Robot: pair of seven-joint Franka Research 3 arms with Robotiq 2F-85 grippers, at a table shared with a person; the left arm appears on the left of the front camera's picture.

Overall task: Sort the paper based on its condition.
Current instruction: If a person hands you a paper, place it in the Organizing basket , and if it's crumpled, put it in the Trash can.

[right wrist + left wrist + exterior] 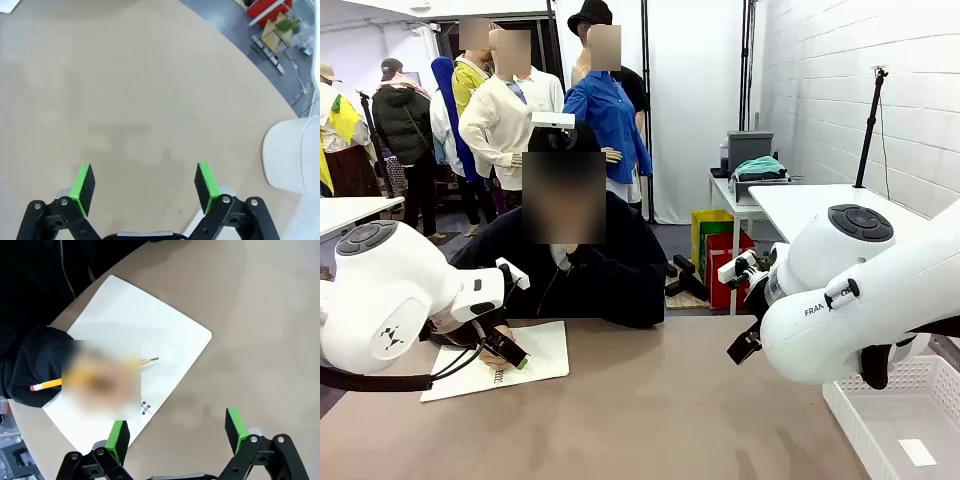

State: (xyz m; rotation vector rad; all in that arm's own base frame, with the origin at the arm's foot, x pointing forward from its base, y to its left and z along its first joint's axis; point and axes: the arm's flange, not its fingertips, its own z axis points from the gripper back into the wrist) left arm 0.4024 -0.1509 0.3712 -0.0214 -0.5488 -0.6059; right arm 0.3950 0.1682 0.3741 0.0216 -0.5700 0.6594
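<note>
The left arm (390,300) is reaching in over the tabletop (670,420) toward an open spiral-bound notebook (535,355) lying near the far-left edge. In the left wrist view, the left pincer (177,429) is hanging wide open and gripping nothing. One green pad is sitting over the notebook's near edge, just beside the wire binding (145,407), and the other is over bare tabletop.

A person in a dark jacket (610,265) is sitting at the far side, leaning on the tabletop. The person's hand (100,380) is resting on the white page and holding a yellow pencil (47,384). The pencil's pink eraser is pointing toward the dark sleeve (35,365) and its tip is touching the paper.

Toward the middle, the brown tabletop is lying bare.

On the right, the right arm (860,300) is bending in above the tabletop's right side. The right pincer (145,182) is also standing wide open, with nothing between its green pads, and is looking down on plain tabletop.

At the near-right corner, a white perforated basket (850,410) is sitting just beside the tabletop's edge. A small flat white patch (917,452) is lying on its bottom, and whether it is paper cannot be told.
</note>
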